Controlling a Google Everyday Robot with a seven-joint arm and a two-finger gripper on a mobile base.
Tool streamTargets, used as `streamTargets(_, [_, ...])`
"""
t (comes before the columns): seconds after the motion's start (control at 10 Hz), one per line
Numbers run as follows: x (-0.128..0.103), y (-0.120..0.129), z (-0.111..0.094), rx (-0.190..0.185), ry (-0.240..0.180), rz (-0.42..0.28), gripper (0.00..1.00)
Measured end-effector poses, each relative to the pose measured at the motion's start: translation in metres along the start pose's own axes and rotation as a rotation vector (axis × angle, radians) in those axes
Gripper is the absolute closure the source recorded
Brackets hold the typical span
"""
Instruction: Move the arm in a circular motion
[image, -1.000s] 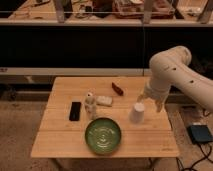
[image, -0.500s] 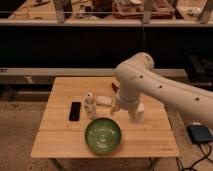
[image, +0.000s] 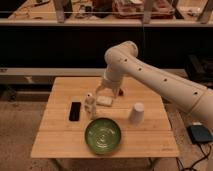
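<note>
My pincer (image: 108, 93) hangs with its prongs pointing down, over the back middle of the bench (image: 55, 137). The prongs stand apart, so it is wide, and I see nothing held between them. I think it is empty because the task needs no grasp: I have only to sweep the arm (image: 150, 75) in a circle, and free prongs catch on less.

Under the pincer lies a small pale flat thing (image: 104, 101); I cannot tell if the prongs touch it. Just beside the pincer, toward the left edge of the view, stands a small white bottle (image: 90, 105), and further that way a black phone (image: 75, 111) lies flat. On the other side and nearer the camera stands a white cup (image: 136, 113), upside down. The green bowl (image: 103, 135) sits in front of the pincer, near the front edge.

The arm itself rises straight from the pincer to a thick elbow above, then runs away down to the right edge of the view.
</note>
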Motion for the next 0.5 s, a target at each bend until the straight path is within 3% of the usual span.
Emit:
streamTargets(0.2, [0.048, 0.006, 0.007, 0.021, 0.053, 0.014, 0.40])
streamTargets(0.3, [0.077, 0.022, 0.008, 0.011, 0.090, 0.041, 0.40])
streamTargets(0.5, [0.114, 0.080, -0.003, -0.050, 0.146, 0.130, 0.40])
